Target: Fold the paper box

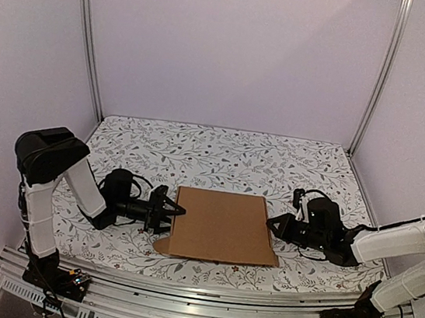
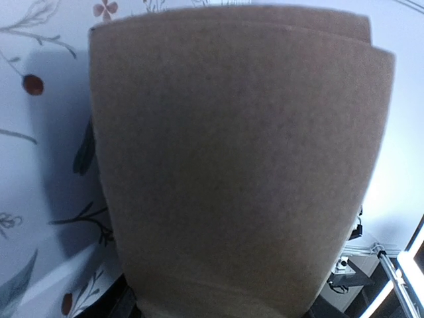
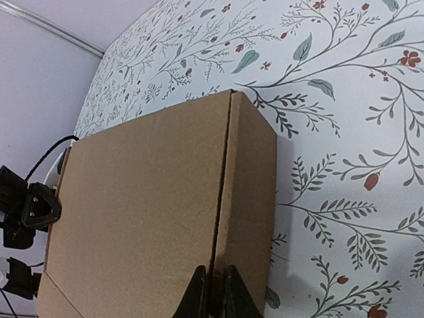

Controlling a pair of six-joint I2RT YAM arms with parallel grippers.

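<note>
Little weight, stiff board: paper box point(image 1: 223, 225) likely wants edge grips. Right pincer point(image 3: 213, 285) together at its side; left pincer point(image 1: 174, 210) open at the other.

The bench point(image 1: 222, 148) is white with little leaves and red flowers all over it, plain pale walls point(image 1: 235, 44) stand around it, and shiny metal poles point(image 1: 91, 41) go up the corners.

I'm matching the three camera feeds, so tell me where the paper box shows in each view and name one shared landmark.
Top external: the paper box lies centre, toward the near edge.
Left wrist: it fills most of the frame, close up.
Right wrist: it covers the lower left and centre.
Shared landmark: the floral table cover under it.
</note>
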